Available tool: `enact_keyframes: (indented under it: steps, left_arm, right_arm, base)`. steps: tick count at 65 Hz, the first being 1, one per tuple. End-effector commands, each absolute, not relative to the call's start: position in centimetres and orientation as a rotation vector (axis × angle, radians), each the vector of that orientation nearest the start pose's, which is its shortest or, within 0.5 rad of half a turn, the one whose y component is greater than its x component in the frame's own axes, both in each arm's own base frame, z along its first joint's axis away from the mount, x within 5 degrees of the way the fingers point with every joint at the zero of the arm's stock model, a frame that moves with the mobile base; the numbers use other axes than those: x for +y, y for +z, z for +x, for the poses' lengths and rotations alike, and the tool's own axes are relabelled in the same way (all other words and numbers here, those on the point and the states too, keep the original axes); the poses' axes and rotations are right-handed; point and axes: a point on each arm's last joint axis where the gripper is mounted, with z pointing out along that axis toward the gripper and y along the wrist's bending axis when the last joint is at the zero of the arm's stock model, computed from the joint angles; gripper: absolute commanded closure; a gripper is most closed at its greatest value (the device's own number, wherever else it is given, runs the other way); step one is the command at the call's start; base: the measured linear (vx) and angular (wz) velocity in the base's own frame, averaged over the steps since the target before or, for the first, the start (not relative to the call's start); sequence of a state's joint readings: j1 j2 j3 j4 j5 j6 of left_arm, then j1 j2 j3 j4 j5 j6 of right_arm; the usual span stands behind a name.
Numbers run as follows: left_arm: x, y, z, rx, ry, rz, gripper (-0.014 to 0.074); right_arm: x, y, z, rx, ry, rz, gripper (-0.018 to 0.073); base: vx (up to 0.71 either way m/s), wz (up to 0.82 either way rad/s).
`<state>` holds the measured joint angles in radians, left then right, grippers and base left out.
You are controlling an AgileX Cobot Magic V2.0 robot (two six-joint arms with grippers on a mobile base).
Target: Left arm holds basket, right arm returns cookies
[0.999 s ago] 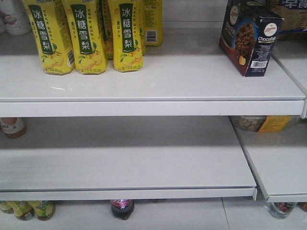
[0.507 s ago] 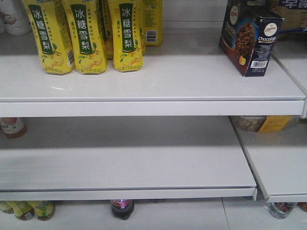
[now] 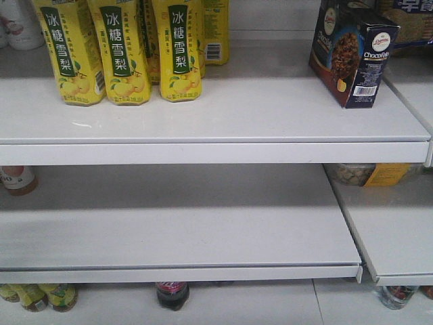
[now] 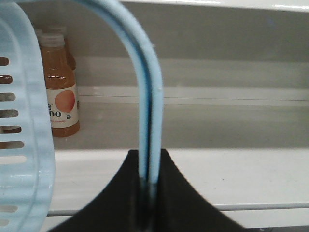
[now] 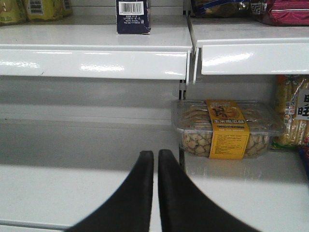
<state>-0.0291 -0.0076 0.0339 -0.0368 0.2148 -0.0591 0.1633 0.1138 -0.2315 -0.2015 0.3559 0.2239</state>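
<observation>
Cookies: dark blue Chocofello box (image 3: 352,55) standing upright on the upper shelf (image 3: 216,115), near its right edge, turned at an angle so the cookie-picture face and the barcode side both show; nothing touching it
Cookies, right wrist view: same box (image 5: 133,16) seen barcode side on, at the front part of the upper shelf, close to that shelf's right end
Left tool: black fingers (image 4: 120,203) closed on the light blue hoop handle (image 4: 147,96), which rises out of the pinch and curves up and left
Basket: slotted light blue wall (image 4: 21,145) fills the left edge of the left wrist view, hanging from the handle; not visible in the front view
Right tool: two black fingers (image 5: 166,193) pressed nearly together, only a thin slit between them, nothing in it; hovers in front of the shelves, well below the box
Yellow bottles: row of yellow drink bottles (image 3: 122,51) with green labels at the left end of the upper shelf, well apart from the box
Biscuit pack: clear pack with orange label (image 5: 227,128) on the neighbouring shelf, just right of the right tool
Orange drink: bottle (image 4: 59,92) upright at the back of a lower shelf, beside the basket wall
Floor level: dark bottle (image 3: 172,294) under the lowest shelf edge
</observation>
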Motion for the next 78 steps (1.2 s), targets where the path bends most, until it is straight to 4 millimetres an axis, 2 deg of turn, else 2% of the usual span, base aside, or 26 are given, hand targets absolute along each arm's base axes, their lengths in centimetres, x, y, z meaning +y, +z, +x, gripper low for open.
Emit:
enact_keyframes:
  steps: [1,15,32,36,40,78]
  left_arm:
    - [-0.2,20.3,5.5,1.578,-0.082,-0.031,0.0599]
    - [-0.2,20.3,5.5,1.578,-0.082,-0.031,0.0599]
    - [-0.2,20.3,5.5,1.578,-0.082,-0.031,0.0599]
    - [-0.2,20.3,5.5,1.578,-0.082,-0.031,0.0599]
    - [-0.2,20.3,5.5,1.579,-0.082,-0.031,0.0599]
    - [-0.2,20.3,5.5,1.579,-0.082,-0.031,0.0599]
  right_arm:
    - [0.2,26.8,5.5,1.616,0.057,-0.069,0.0570]
    - [-0.4,26.2,5.7,1.605,0.024,0.106,0.0570]
    - [-0.4,21.8,5.6,1.440,-0.022,0.068,0.0570]
    - [-0.4,20.5,5.5,1.438,-0.025,0.067,0.0570]
    - [-0.3,20.0,5.6,1.495,-0.022,0.063,0.0570]
    - [0.0,19.8,5.6,1.518,-0.005,0.008,0.0570]
  base:
    - [0.00,0.00]
    - [0.00,0.00]
    - [0.00,0.00]
    - [0.00,0.00]
    - [0.00,0.00]
    - [0.00,0.00]
